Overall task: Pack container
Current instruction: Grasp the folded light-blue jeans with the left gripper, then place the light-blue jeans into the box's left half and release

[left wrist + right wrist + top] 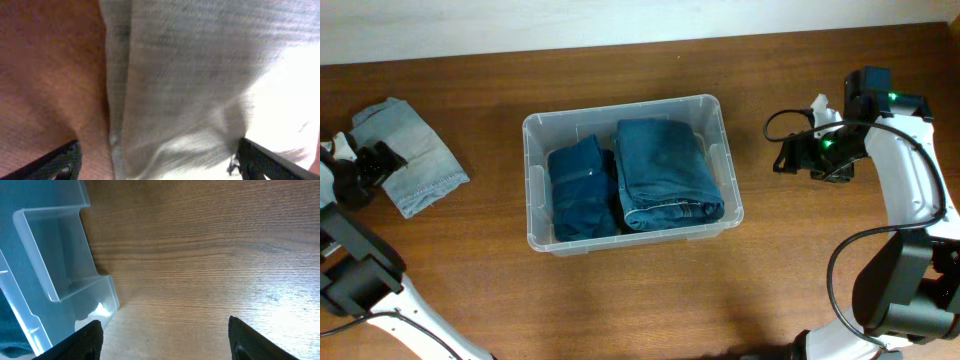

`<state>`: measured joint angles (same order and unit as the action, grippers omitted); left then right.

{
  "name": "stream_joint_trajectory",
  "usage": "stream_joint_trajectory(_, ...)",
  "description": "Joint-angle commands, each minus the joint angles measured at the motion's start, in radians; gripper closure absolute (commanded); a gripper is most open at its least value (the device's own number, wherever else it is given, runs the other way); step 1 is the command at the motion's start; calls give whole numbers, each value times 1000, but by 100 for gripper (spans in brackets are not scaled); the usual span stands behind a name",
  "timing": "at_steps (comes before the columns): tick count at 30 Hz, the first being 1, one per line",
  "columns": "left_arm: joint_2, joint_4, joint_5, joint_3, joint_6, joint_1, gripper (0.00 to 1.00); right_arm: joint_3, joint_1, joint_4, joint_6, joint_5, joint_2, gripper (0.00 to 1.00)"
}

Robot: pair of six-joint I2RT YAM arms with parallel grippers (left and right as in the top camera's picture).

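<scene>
Wooden desk (620, 300), and the container (620, 108) sits mid-desk with two folded dark jeans (665, 170) inside. Far left, a pale denim piece (420, 160) is left to pack; the left tool (375, 165) spreads wide over it, not gripping. The right tool (788, 152) hangs released and empty beside the container.

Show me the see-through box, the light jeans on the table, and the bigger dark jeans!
container (536, 185), overhead view, its left wall.
light jeans (425, 165), overhead view, middle of the cloth.
bigger dark jeans (665, 170), overhead view, middle of its top.

No readable text or labels show anywhere.
</scene>
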<state>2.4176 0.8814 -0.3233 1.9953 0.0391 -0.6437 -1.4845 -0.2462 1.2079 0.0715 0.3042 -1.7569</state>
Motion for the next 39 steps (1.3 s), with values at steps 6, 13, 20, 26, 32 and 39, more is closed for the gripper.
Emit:
stream_joint_trajectory(6, 88, -21, -183, -13, -14, 17, 23, -2, -3, 2, -2, -2, 34, 27)
stream_joint_trajectory(13, 88, -25, -232, -13, -14, 17, 64, -2, -3, 8, -2, -2, 34, 27)
stream_joint_trajectory(20, 82, 8, -235, -13, -14, 17, 100, -2, -3, 9, -2, -2, 34, 27)
stream_joint_trajectory(26, -24, 68, -243, -13, -33, 24, 100, -2, -3, 9, -2, -2, 34, 27)
stream_joint_trajectory(32, -248, 131, -344, -13, -32, 40, 100, -2, -3, 20, -1, -2, 34, 27)
stream_joint_trajectory(39, -506, 198, -369, -13, -32, 108, 99, -2, -3, 27, 0, -2, 34, 27)
